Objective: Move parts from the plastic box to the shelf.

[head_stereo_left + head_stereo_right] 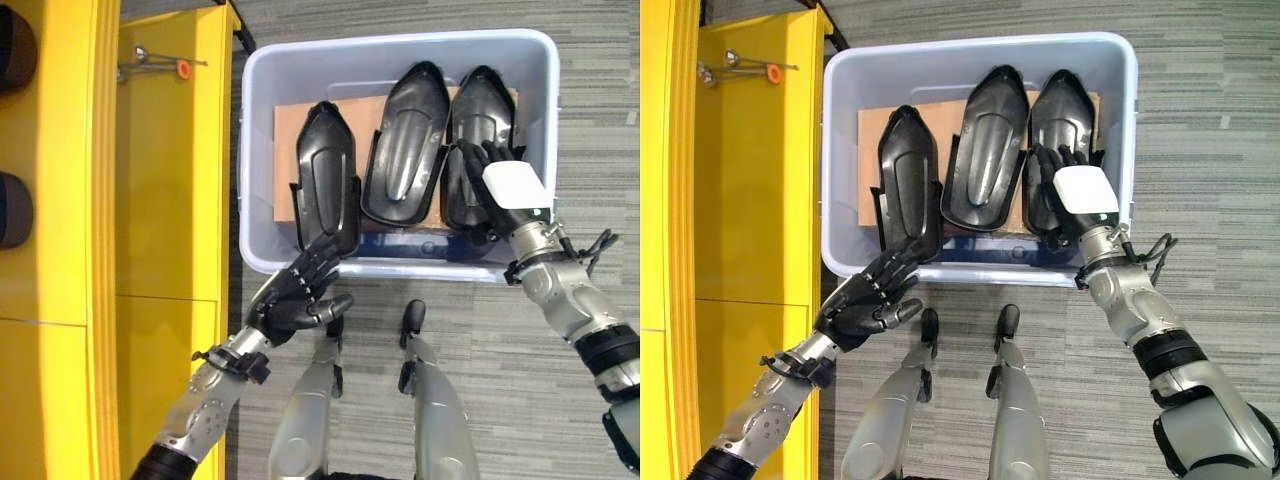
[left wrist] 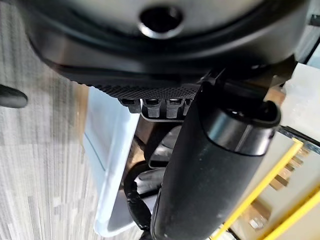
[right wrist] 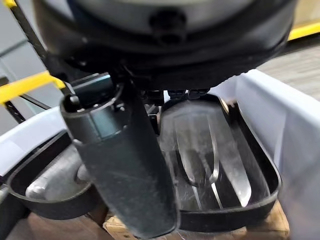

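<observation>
Right now three glossy black moulded plastic parts lie side by side in the pale blue-grey plastic box (image 1: 262, 150), on a sheet of brown cardboard (image 1: 290, 125). Each part's long axis runs away from me, from the near wall toward the far wall. The tall yellow shelf (image 1: 165, 200) stands to my left, just beside the box.

My right hand (image 1: 500, 180) is down inside the box on the rightmost black part (image 1: 482, 110); the fingers reach onto its near end, but I cannot tell whether they have closed on it or merely rest there. My right wrist view shows that part's hollow lying just past the thumb.

My left hand (image 1: 300, 290) hovers at the near rim of the box, fingers spread open and holding nothing, its tips just short of the near end of the leftmost black part (image 1: 325, 170). That part lies straight ahead of this hand and nearest the shelf. The middle black part (image 1: 405, 140) lies between my two hands.
</observation>
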Tool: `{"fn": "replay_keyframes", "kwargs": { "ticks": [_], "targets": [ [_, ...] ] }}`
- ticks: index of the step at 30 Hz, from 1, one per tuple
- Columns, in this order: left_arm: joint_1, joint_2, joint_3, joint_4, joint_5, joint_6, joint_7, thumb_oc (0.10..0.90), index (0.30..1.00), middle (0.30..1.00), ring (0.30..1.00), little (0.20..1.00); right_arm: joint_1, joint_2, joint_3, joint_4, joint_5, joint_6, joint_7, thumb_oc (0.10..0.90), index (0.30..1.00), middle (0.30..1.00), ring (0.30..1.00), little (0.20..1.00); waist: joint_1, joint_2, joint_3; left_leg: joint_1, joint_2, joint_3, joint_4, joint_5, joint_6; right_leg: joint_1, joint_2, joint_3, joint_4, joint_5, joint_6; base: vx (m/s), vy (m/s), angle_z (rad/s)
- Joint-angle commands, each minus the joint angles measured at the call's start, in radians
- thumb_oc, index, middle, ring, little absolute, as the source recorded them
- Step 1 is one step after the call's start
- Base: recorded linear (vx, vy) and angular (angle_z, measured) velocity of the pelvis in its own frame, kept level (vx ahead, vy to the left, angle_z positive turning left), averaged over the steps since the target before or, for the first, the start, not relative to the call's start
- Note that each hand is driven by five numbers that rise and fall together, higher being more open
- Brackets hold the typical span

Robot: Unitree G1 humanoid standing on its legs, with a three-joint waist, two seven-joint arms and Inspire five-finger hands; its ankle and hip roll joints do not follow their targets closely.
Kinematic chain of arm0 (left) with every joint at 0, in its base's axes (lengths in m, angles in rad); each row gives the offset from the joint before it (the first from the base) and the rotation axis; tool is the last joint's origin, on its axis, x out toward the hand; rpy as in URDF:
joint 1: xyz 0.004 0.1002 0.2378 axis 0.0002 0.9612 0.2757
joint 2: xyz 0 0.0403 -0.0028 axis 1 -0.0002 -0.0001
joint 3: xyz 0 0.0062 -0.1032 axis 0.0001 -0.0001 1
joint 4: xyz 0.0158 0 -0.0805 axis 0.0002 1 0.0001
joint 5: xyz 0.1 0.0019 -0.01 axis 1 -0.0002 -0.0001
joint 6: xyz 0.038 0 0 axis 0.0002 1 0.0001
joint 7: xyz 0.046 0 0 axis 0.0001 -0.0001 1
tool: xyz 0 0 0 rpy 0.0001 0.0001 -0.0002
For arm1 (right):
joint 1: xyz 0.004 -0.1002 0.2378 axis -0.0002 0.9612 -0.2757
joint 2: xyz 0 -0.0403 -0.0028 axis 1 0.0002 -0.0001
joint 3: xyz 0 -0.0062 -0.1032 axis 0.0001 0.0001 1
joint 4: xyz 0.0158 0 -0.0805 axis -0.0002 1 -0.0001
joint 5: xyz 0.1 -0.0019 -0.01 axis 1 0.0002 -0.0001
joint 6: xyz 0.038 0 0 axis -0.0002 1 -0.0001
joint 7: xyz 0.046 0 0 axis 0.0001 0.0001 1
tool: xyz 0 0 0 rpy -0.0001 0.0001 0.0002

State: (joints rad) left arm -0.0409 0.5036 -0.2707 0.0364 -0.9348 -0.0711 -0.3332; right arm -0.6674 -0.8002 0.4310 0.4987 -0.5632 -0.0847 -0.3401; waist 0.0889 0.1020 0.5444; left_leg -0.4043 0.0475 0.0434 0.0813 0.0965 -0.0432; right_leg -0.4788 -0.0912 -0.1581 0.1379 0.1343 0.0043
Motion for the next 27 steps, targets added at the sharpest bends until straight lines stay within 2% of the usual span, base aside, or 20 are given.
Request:
{"fn": "replay_keyframes", "kwargs": {
  "ticks": [1, 6, 10, 13, 17, 19, 23, 27],
  "targets": [
    [-0.006, 0.037, 0.019, -0.107, 0.004, -0.048, -0.062, 0.9, 1.0, 1.0, 1.0, 1.0, -0.077, -0.039, 0.022, 0.032, 0.052, 0.003, -0.089, 0.9, 1.0, 1.0, 1.0, 1.0, -0.002, 0.01, -0.024, -0.04, -0.025, -0.016, 0.024, -0.042, 0.023, -0.003, 0.005, 0.029, 0.13, -0.183, 0.05, 0.02, 0.027, 0.05],
    [-0.008, 0.027, 0.02, -0.104, 0.016, -0.041, -0.07, 0.9, 1.0, 1.0, 1.0, 1.0, -0.058, 0.013, 0.005, 0.105, 0.132, 0.109, -0.142, 0.9, 1.0, 1.0, 1.0, 1.0, 0.001, 0.016, -0.024, -0.045, -0.029, -0.011, 0.02, -0.044, 0.024, -0.012, -0.001, 0.027, 0.13, -0.182, 0.051, 0.0, 0.007, 0.02],
    [-0.012, 0.02, 0.016, -0.102, 0.011, -0.044, -0.066, 0.9, 1.0, 1.0, 1.0, 1.0, -0.039, 0.059, -0.026, 0.166, 0.176, 0.144, -0.148, 0.9, 1.0, 1.0, 1.0, 1.0, 0.001, 0.021, -0.024, -0.045, -0.031, -0.008, 0.014, -0.047, 0.026, -0.017, -0.006, 0.025, 0.13, -0.181, 0.053, 0.0, 0.017, 0.01],
    [-0.018, 0.011, 0.017, -0.106, 0.02, -0.032, -0.066, 0.9, 1.0, 1.0, 1.0, 1.0, -0.029, 0.087, -0.031, 0.192, 0.162, 0.166, -0.141, 0.9, 1.0, 1.0, 1.0, 1.0, 0.001, 0.024, -0.024, -0.045, -0.032, -0.003, 0.012, -0.047, 0.026, -0.019, -0.009, 0.025, 0.128, -0.178, 0.054, 0.0, 0.0, 0.0],
    [-0.019, 0.007, 0.015, -0.105, 0.025, -0.034, -0.068, 0.9, 1.0, 1.0, 1.0, 1.0, -0.019, 0.104, -0.03, 0.217, 0.161, 0.161, -0.154, 0.9, 1.0, 1.0, 1.0, 1.0, 0.001, 0.026, -0.024, -0.048, -0.032, 0.001, 0.011, -0.047, 0.027, -0.022, -0.014, 0.024, 0.125, -0.175, 0.054, 0.0, 0.0, 0.0],
    [-0.023, 0.004, 0.016, -0.11, 0.03, -0.03, -0.056, 0.9, 1.0, 1.0, 1.0, 1.0, -0.01, 0.113, -0.027, 0.209, 0.177, 0.163, -0.124, 0.9, 1.0, 1.0, 1.0, 1.0, -0.003, 0.026, -0.024, -0.044, -0.032, 0.005, 0.006, -0.046, 0.027, -0.022, -0.015, 0.026, 0.123, -0.173, 0.056, 0.0, 0.0, 0.0],
    [-0.016, 0.003, 0.026, -0.12, 0.03, -0.022, -0.053, 0.9, 1.0, 1.0, 1.0, 1.0, 0.017, 0.114, -0.024, 0.153, 0.111, 0.172, -0.138, 0.9, 1.0, 1.0, 1.0, 1.0, -0.009, 0.021, -0.024, -0.04, -0.031, 0.009, 0.005, -0.047, 0.028, -0.022, -0.015, 0.029, 0.123, -0.171, 0.058, 0.0, 0.0, 0.0],
    [-0.017, 0.004, 0.027, -0.121, 0.031, -0.022, -0.052, 0.9, 1.0, 1.0, 1.0, 1.0, 0.014, 0.096, -0.016, 0.119, 0.015, 0.148, -0.175, 0.9, 1.0, 1.0, 1.0, 1.0, -0.012, 0.019, -0.024, -0.038, -0.031, 0.012, 0.005, -0.046, 0.029, -0.019, -0.015, 0.031, 0.121, -0.168, 0.06, 0.0, 0.0, 0.0]
  ]
}}
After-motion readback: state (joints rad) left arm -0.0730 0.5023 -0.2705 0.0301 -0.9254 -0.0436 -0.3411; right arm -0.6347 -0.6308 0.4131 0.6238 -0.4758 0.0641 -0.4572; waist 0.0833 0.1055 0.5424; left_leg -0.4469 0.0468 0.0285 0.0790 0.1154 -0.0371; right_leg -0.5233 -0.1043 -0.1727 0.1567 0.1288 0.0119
